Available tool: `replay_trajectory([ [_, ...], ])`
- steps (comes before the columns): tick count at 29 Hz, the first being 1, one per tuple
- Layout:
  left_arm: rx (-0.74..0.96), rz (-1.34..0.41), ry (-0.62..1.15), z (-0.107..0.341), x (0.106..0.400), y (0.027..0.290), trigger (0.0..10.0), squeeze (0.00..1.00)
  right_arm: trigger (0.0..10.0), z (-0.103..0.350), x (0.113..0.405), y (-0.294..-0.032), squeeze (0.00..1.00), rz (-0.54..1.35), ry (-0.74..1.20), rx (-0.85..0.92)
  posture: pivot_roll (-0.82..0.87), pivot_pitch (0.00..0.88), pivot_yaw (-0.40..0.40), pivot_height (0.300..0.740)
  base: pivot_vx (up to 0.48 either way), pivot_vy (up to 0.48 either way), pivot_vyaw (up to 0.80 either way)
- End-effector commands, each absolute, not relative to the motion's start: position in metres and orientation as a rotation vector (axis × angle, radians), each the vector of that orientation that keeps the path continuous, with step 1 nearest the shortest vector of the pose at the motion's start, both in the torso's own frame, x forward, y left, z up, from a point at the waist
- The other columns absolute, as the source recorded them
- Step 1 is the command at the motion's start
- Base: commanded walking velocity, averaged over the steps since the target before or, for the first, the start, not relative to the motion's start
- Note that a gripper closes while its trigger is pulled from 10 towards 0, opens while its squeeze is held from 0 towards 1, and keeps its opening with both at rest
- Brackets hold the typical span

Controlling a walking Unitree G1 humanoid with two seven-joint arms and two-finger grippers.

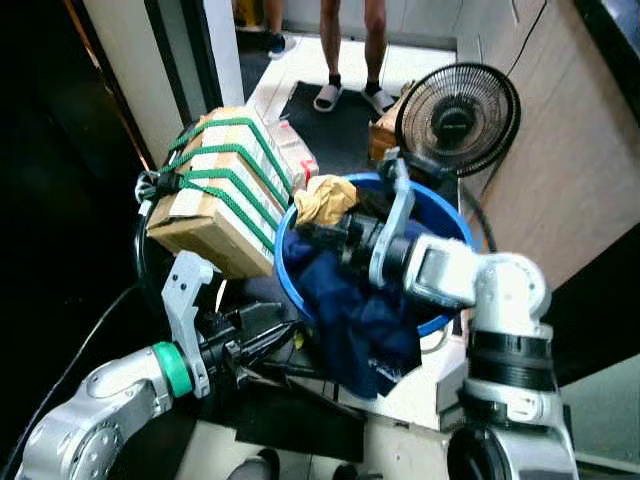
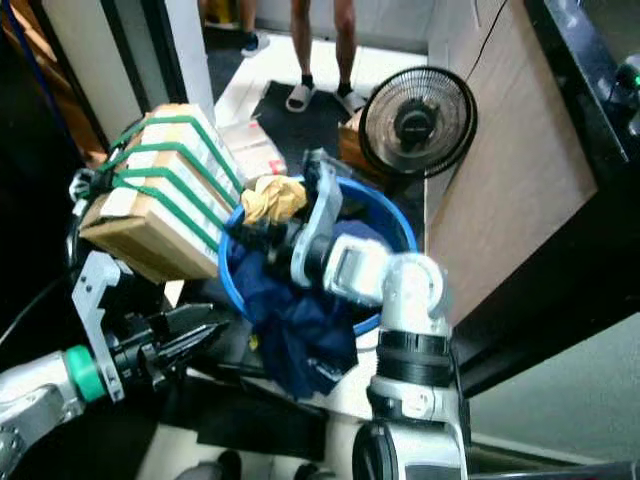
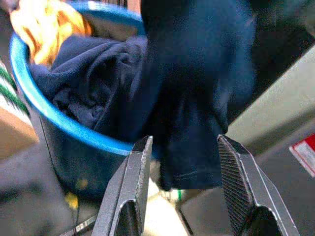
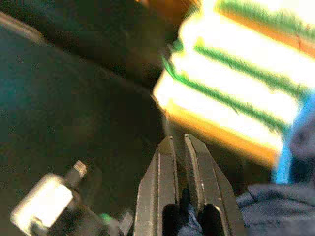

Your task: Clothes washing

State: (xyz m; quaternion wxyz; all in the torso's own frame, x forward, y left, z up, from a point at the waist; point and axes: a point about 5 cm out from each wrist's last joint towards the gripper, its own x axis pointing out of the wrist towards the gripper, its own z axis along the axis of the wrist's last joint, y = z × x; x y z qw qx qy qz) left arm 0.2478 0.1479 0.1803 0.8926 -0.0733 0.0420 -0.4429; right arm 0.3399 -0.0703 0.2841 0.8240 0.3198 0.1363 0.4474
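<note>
A cardboard box bound with green cord touches the blue tub. A navy garment hangs over the tub's near rim. The right claw grasps this garment above the tub. The left claw, released, hovers just beside the hanging cloth.
</note>
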Motion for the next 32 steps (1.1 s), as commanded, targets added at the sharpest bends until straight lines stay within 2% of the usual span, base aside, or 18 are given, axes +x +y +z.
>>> replay_trajectory([
  [1, -0.179, -0.910, 0.084, 0.178, 0.249, 0.150, 10.0, 0.00, 0.0, 0.324, 0.350, -0.082, 0.00, 0.935, 0.095, 0.756, 0.15, 0.028, 0.042, 0.740, 0.000, 0.000, 0.00],
  [2, -0.185, -0.907, 0.071, 0.179, 0.251, 0.150, 10.0, 0.00, 0.0, 0.350, 0.357, -0.093, 0.00, 0.896, -0.013, 0.795, 0.15, 0.020, 0.045, 0.740, 0.000, 0.000, 0.00],
  [4, -0.185, -0.907, 0.071, 0.179, 0.251, 0.150, 10.0, 0.00, 0.0, 0.350, 0.357, -0.093, 0.00, 0.896, -0.013, 0.795, 0.15, 0.020, 0.045, 0.740, 0.000, 0.000, 0.00],
  [5, -0.190, -0.904, 0.057, 0.181, 0.253, 0.149, 10.0, 0.00, 0.0, 0.383, 0.362, -0.108, 0.00, 0.837, -0.161, 0.844, 0.15, 0.020, 0.045, 0.740, 0.000, 0.000, 0.00],
  [6, -0.190, -0.904, 0.057, 0.181, 0.253, 0.149, 10.0, 0.00, 0.0, 0.383, 0.362, -0.108, 0.00, 0.837, -0.161, 0.844, 0.15, 0.020, 0.045, 0.740, 0.000, 0.000, 0.00],
  [7, -0.191, -0.902, 0.048, 0.182, 0.255, 0.148, 10.0, 0.00, 0.0, 0.417, 0.363, -0.127, 0.00, 0.795, -0.318, 0.905, 0.15, 0.007, 0.046, 0.740, 0.000, 0.000, 0.00],
  [9, -0.191, -0.902, 0.048, 0.182, 0.255, 0.148, 10.0, 0.00, 0.0, 0.417, 0.363, -0.127, 0.00, 0.795, -0.318, 0.905, 0.15, 0.007, 0.046, 0.740, 0.000, 0.000, 0.00],
  [10, -0.192, -0.892, 0.031, 0.183, 0.258, 0.147, 10.0, 0.00, 0.0, 0.456, 0.356, -0.153, 0.00, 0.759, -0.516, 0.977, 0.16, 0.000, 0.040, 0.740, 0.000, 0.000, 0.00],
  [12, -0.192, -0.892, 0.031, 0.183, 0.258, 0.147, 10.0, 0.00, 0.0, 0.456, 0.356, -0.153, 0.00, 0.759, -0.516, 0.977, 0.16, 0.000, 0.040, 0.740, 0.000, 0.000, 0.00],
  [13, -0.191, -0.878, 0.014, 0.184, 0.261, 0.146, 10.0, 0.00, 0.0, 0.477, 0.349, -0.170, 0.00, 0.732, -0.634, 1.012, 0.16, 0.000, 0.040, 0.740, 0.000, 0.000, 0.00],
  [14, -0.192, -0.768, -0.042, 0.187, 0.272, 0.148, 10.0, 0.00, 0.0, 0.460, 0.357, -0.167, 0.00, 0.650, -0.597, 0.915, 0.15, 0.000, 0.043, 0.740, 0.000, 0.000, 0.00],
  [18, -0.203, -0.685, -0.068, 0.188, 0.278, 0.151, 10.0, 0.00, 0.0, 0.429, 0.366, -0.153, 0.00, 0.596, -0.492, 0.809, 0.15, 0.000, 0.057, 0.740, 0.000, 0.000, 0.00],
  [20, -0.212, -0.561, -0.068, 0.189, 0.285, 0.152, 10.0, 0.00, 0.0, 0.370, 0.375, -0.139, 0.00, 0.483, -0.349, 0.653, 0.15, 0.000, 0.058, 0.740, 0.000, 0.000, 0.00],
  [28, -0.200, -0.465, -0.066, 0.190, 0.291, 0.153, 10.0, 0.00, 0.4, 0.318, 0.380, -0.136, 0.00, 0.364, -0.255, 0.527, 0.15, 0.000, 0.059, 0.740, 0.000, 0.000, 0.00],
  [29, -0.189, -0.428, -0.064, 0.190, 0.292, 0.154, 10.0, 0.00, 9.0, 0.288, 0.380, -0.139, 0.00, 0.297, -0.234, 0.454, 0.15, 0.000, 0.059, 0.740, 0.000, 0.000, 0.00],
  [30, -0.189, -0.428, -0.064, 0.190, 0.292, 0.154, 10.0, 0.00, 9.0, 0.288, 0.380, -0.139, 0.00, 0.297, -0.234, 0.454, 0.15, 0.000, 0.059, 0.740, 0.000, 0.000, 0.00],
  [31, -0.180, -0.395, -0.065, 0.191, 0.292, 0.156, 10.0, 0.00, 10.0, 0.263, 0.371, -0.140, 0.00, 0.285, -0.210, 0.408, 0.15, 0.000, 0.059, 0.740, 0.000, 0.000, 0.00],
  [32, -0.180, -0.395, -0.065, 0.191, 0.292, 0.156, 10.0, 0.00, 10.0, 0.263, 0.371, -0.140, 0.00, 0.285, -0.210, 0.408, 0.15, 0.000, 0.059, 0.740, 0.000, 0.000, 0.00],
])
